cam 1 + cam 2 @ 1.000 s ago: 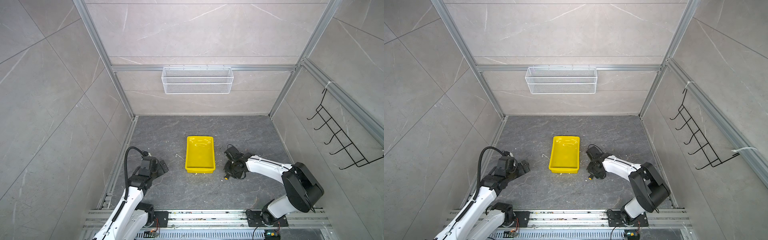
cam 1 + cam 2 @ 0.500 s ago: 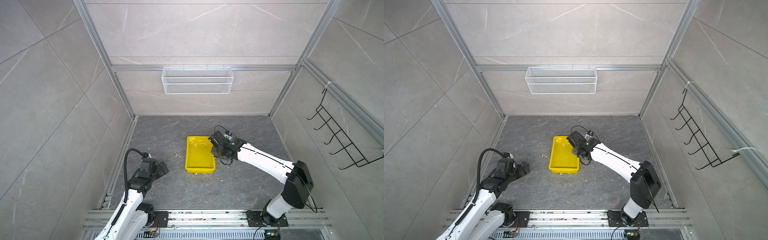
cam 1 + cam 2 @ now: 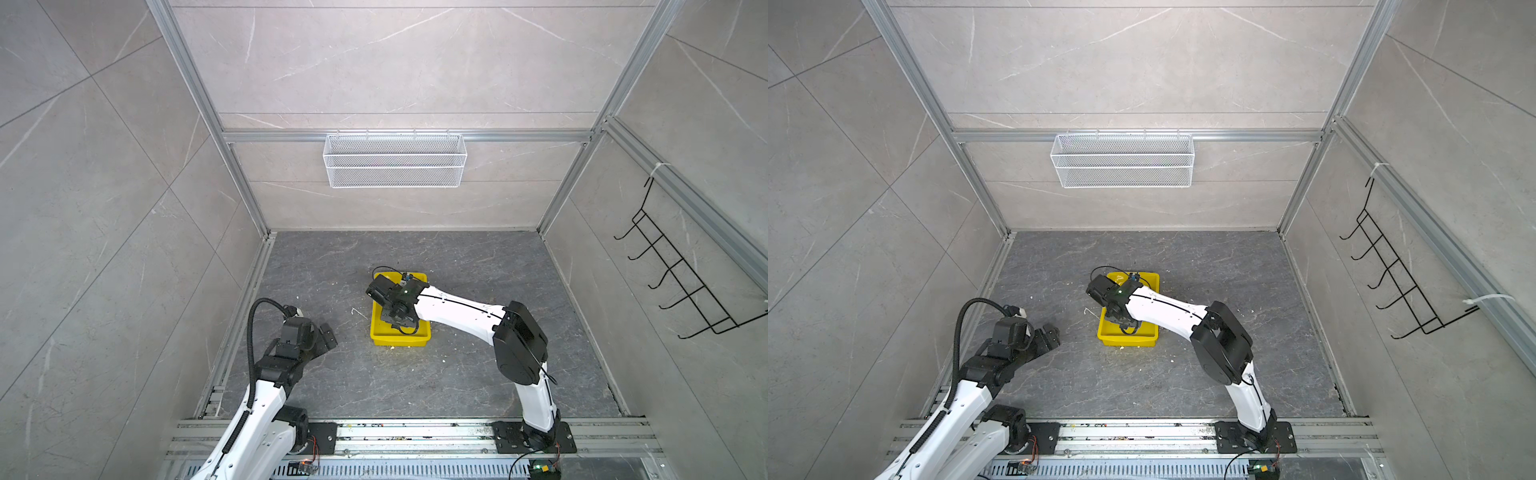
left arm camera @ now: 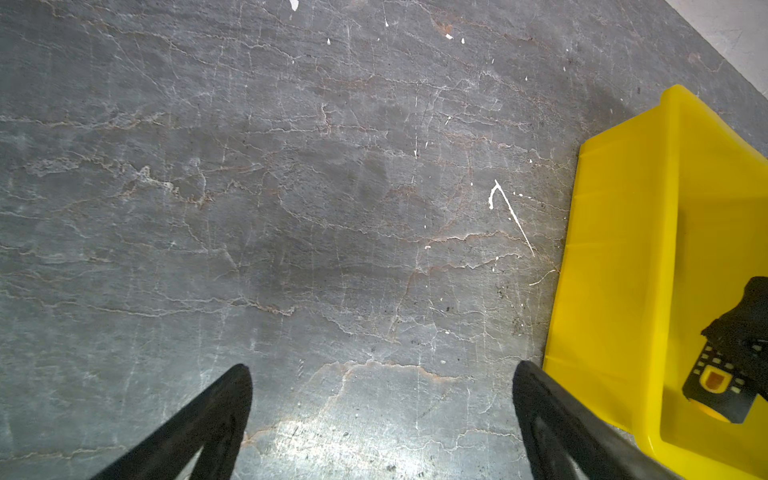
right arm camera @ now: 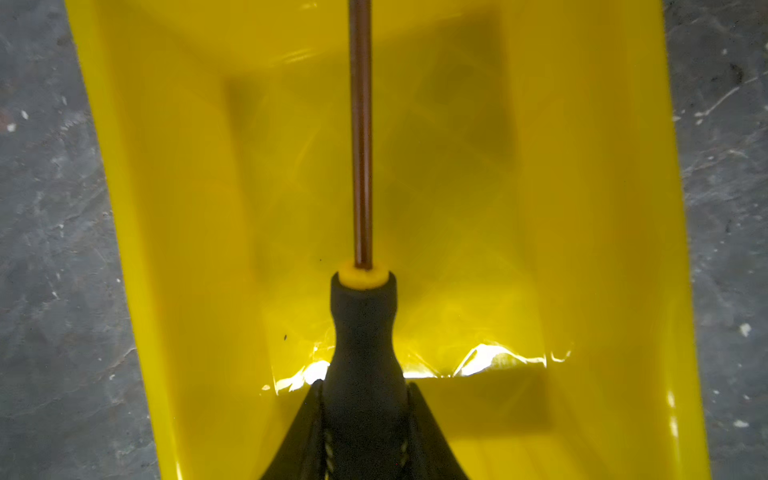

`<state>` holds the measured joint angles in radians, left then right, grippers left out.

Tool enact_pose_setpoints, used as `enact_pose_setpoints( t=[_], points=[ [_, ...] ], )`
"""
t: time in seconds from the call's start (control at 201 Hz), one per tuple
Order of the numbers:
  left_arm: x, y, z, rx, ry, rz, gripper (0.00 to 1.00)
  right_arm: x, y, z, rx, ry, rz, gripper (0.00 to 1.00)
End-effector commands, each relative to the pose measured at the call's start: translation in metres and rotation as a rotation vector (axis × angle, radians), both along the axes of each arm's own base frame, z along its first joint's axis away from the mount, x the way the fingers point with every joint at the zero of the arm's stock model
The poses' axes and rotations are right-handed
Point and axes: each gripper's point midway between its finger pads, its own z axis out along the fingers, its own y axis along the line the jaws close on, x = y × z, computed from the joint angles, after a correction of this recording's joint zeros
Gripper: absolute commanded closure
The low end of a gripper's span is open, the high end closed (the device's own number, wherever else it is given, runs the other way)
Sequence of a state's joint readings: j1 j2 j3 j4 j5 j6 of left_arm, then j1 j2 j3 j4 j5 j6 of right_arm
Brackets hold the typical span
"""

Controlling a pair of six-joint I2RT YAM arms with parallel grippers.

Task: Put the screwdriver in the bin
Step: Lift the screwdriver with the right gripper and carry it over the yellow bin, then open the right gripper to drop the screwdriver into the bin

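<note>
— How many trays do we count on the floor?
— We count one shallow bright yellow plastic bin (image 3: 401,340), and one slim screwdriver (image 5: 363,324) with a black handle and a thin metal shaft.
— And on the walls?
— We see one white wire mesh basket (image 3: 395,162) and one black wire hook rack (image 3: 683,261); we make out five hooks on it.
— Robot arms?
— Two white-and-black ones, we agree: the left arm (image 3: 266,399) and the right arm (image 3: 457,311). So we have two grippers, the left gripper (image 4: 382,374) and the right gripper (image 5: 363,390).
</note>
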<state>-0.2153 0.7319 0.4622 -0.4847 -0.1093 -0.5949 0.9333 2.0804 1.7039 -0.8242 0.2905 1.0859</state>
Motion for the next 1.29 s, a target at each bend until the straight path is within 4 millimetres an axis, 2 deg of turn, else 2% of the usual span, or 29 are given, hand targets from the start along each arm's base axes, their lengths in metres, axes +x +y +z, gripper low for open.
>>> enact_pose_setpoints(
  t=[0.0,0.114,0.308,0.448,0.522,0.577,0.627,0.861,0.955,1.075,1.164,1.288],
  points=[
    [0.005,-0.003,0.006,-0.013,-0.025,-0.009,0.0,-0.003,0.002,-0.012,-0.028,0.047,0.025,0.72],
    [0.005,-0.003,0.005,-0.011,-0.022,-0.008,0.0,0.001,0.011,-0.024,-0.038,0.071,0.057,0.71],
    [0.004,-0.002,0.003,-0.015,-0.013,0.002,0.0,0.006,0.02,-0.033,-0.036,0.073,0.055,0.69],
    [0.003,0.001,0.002,-0.006,-0.009,0.017,0.0,0.009,0.016,-0.03,-0.073,0.068,0.047,0.64],
    [0.003,0.001,0.001,-0.007,-0.006,0.02,0.0,0.01,0.013,-0.026,-0.075,0.059,0.047,0.55],
    [0.003,0.001,0.001,-0.007,-0.004,0.022,0.0,0.01,0.014,-0.02,-0.065,0.05,0.053,0.48],
    [0.003,0.002,0.001,-0.005,-0.004,0.025,0.0,0.012,0.012,-0.012,-0.07,0.043,0.046,0.46],
    [0.003,0.0,-0.002,-0.012,0.01,0.019,0.0,0.02,-0.013,0.046,-0.066,-0.076,0.05,0.44],
    [0.004,-0.001,-0.001,-0.014,0.006,0.016,0.0,0.02,-0.039,0.067,-0.08,-0.117,0.027,0.43],
    [0.004,-0.002,-0.001,-0.018,0.005,0.012,0.0,0.018,-0.097,0.088,-0.16,-0.192,-0.039,0.41],
    [0.005,-0.001,-0.002,-0.012,0.008,0.017,0.0,0.015,-0.155,0.101,-0.284,-0.256,-0.118,0.41],
    [0.006,0.0,-0.004,-0.005,0.021,0.021,0.0,0.003,-0.246,0.125,-0.584,-0.387,-0.282,0.41]
  ],
)
